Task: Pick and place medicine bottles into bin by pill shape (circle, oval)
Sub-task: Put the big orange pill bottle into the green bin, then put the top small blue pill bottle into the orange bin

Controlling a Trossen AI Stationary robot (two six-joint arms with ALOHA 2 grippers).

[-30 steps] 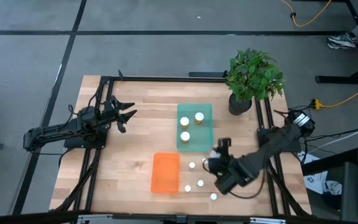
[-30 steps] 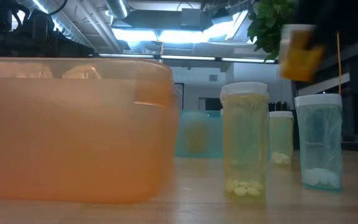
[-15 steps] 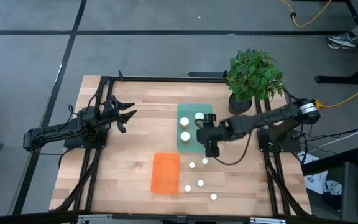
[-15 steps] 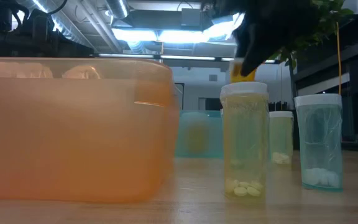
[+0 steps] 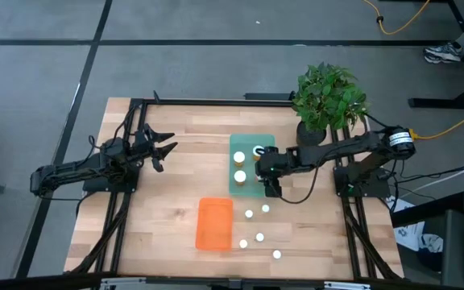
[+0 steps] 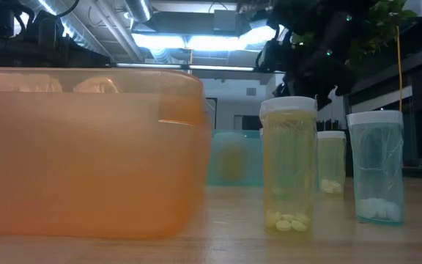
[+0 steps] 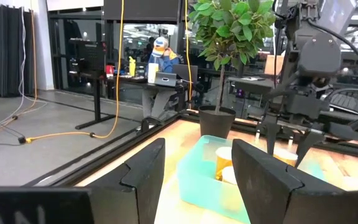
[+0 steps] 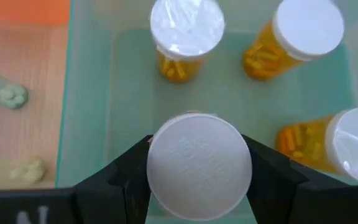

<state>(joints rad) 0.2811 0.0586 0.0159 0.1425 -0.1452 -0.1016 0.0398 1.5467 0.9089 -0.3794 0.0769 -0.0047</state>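
My right gripper [image 5: 266, 171] hangs over the green tray [image 5: 252, 187], shut on a medicine bottle whose white cap [image 8: 199, 165] faces its wrist camera. Three more orange bottles with white caps stand in that tray [image 8: 92, 93]: two [image 8: 187, 28] [image 8: 306, 28] at one end and one [image 8: 353, 140] at the side. Several bottles [image 5: 259, 238] stand on the wood between the green tray and the near edge, beside the orange tray [image 5: 214, 223]. My left gripper [image 5: 164, 149] waits open at the table's left. My right gripper pinches the bottle between its two fingers [image 8: 129, 171], one on each side just below the rim of the white cap [image 8: 160, 168]. The fingers come from above, slanting down. The bottle stays roughly upright, cap up, over the green tray's floor; whether its base touches the floor is hidden.
A potted plant [image 5: 329, 101] stands at the far right corner, just beyond the green tray. In the low view the orange tray [image 6: 86, 150] fills the left, with three bottles [image 6: 289, 165] to its right. There is bare wood left of both trays.
My right gripper has carried the bottle from above the loose bottles near the table's right toward the far edge and over the green tray, sinking and turning its wrist on the way. It has stayed shut on the bottle.
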